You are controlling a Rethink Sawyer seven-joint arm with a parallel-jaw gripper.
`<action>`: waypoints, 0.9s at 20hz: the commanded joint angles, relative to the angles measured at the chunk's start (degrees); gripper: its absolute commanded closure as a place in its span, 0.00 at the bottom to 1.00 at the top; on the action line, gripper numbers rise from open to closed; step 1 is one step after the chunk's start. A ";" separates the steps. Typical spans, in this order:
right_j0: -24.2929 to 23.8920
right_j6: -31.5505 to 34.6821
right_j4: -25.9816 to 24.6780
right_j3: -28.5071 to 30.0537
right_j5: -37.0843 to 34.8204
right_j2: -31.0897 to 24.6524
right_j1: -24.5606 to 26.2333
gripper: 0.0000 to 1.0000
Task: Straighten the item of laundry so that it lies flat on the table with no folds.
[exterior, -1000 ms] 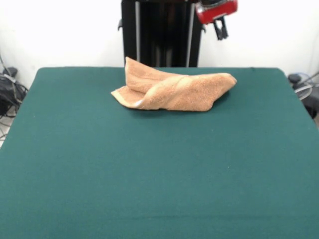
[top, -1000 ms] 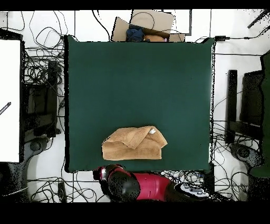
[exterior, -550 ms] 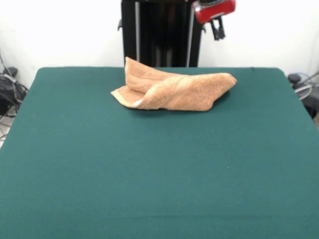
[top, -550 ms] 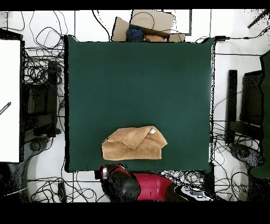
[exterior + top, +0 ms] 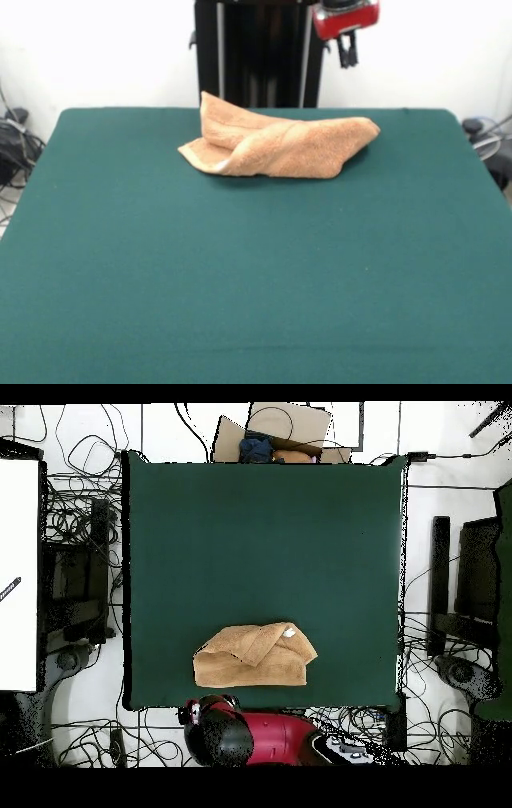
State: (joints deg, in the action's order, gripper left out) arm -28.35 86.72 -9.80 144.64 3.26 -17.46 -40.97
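Note:
The item of laundry is an orange-tan terry towel lying crumpled and folded over itself near the far edge of the table. One corner stands up at its left end. From above, the towel sits close to the bottom edge of the green table, with a white label showing on its upper right fold. My gripper hangs under the red wrist, high above and behind the towel's right end, touching nothing. In the overhead view only the red and black arm shows, just off the table edge below the towel.
A black pedestal column stands behind the table. Cables cover the floor on both sides. A cardboard box with clothes sits beyond the top table edge. A white panel lies at the left.
The gripper has shifted a little to the left in the front view and turned slightly. The towel has not moved.

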 commanded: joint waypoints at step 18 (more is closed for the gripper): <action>7.04 9.83 0.18 -13.93 10.60 11.21 4.76 1.00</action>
State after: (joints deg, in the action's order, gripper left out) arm -21.96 86.72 -9.81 139.31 9.45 -7.72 -40.37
